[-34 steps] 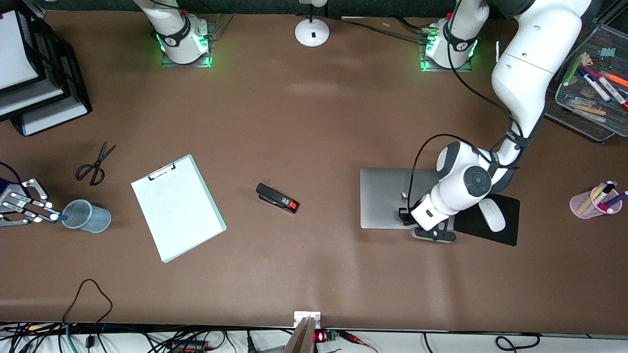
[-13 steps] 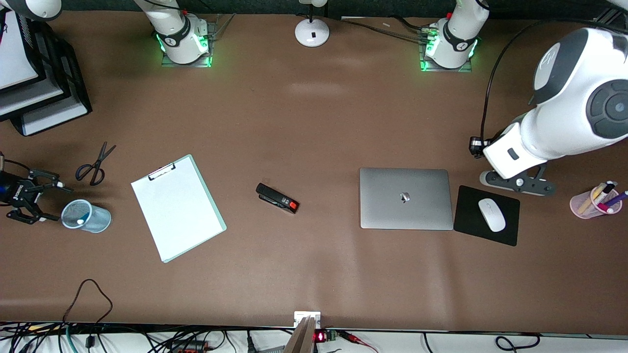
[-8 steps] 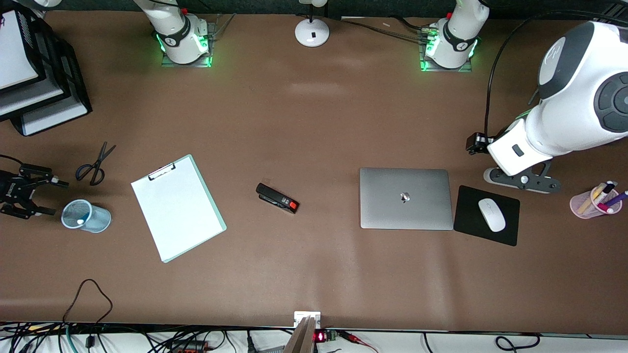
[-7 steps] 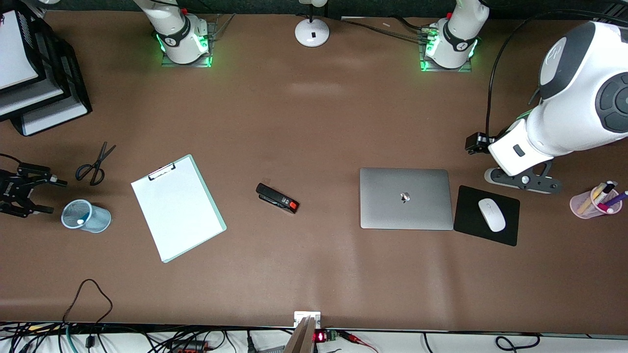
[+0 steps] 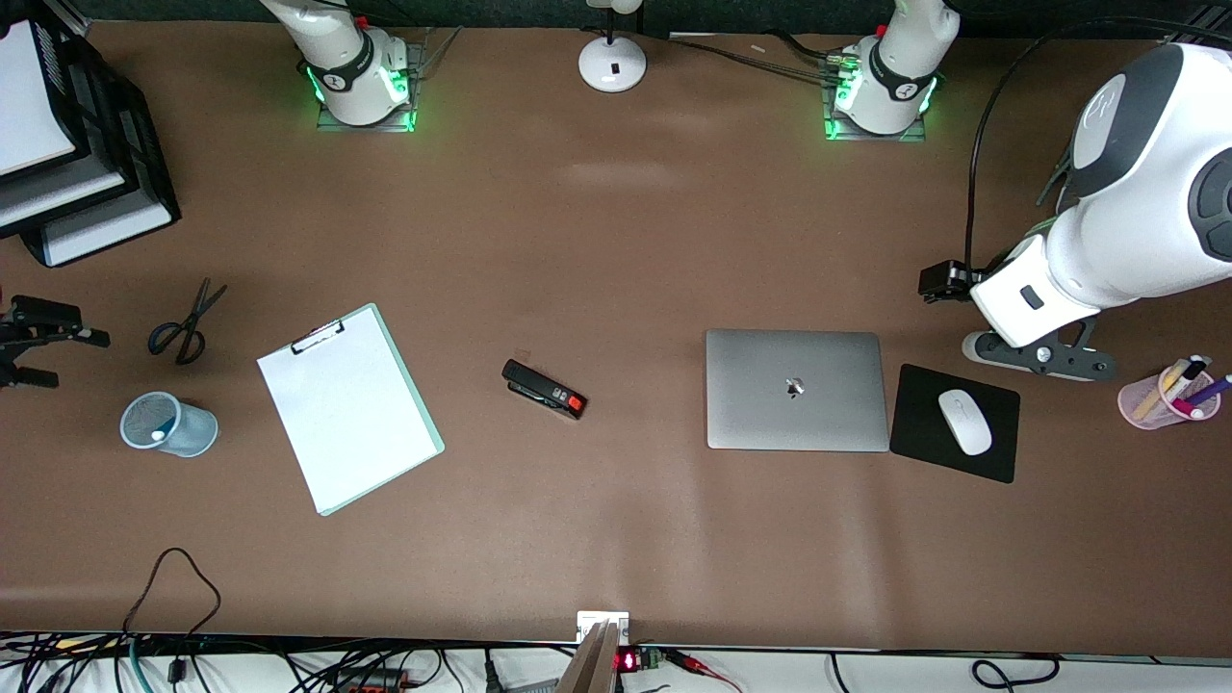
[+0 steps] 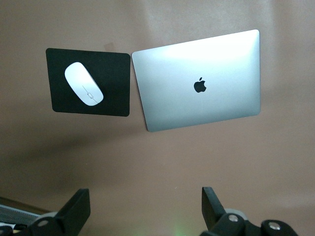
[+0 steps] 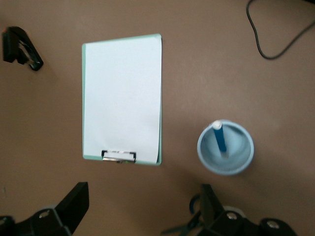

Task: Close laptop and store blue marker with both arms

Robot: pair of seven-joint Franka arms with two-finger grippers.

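Observation:
The silver-grey laptop [image 5: 795, 389] lies shut on the table, apple logo up, and also shows in the left wrist view [image 6: 199, 86]. The blue marker [image 7: 220, 137] stands in the light-blue cup [image 5: 168, 424], white end up. My right gripper [image 5: 75, 360] is open and empty, in the air over the table's edge beside the cup; its wrist view shows the jaws [image 7: 143, 201] wide apart. My left gripper [image 5: 1041, 356] is open and empty, up over the table beside the mouse pad; its wrist view shows the mouse pad and the laptop ahead of the jaws.
A black mouse pad [image 5: 924, 452] with a white mouse [image 5: 964, 422] lies beside the laptop. A pink pen cup [image 5: 1160, 399] stands at the left arm's end. A clipboard [image 5: 348, 407], a stapler [image 5: 544, 389] and scissors [image 5: 188, 322] lie toward the right arm's end, paper trays [image 5: 87, 192] past them.
My left gripper has lifted off the laptop lid and drawn back toward its end. My right gripper has left the marker in the cup and pulled away from it, open.

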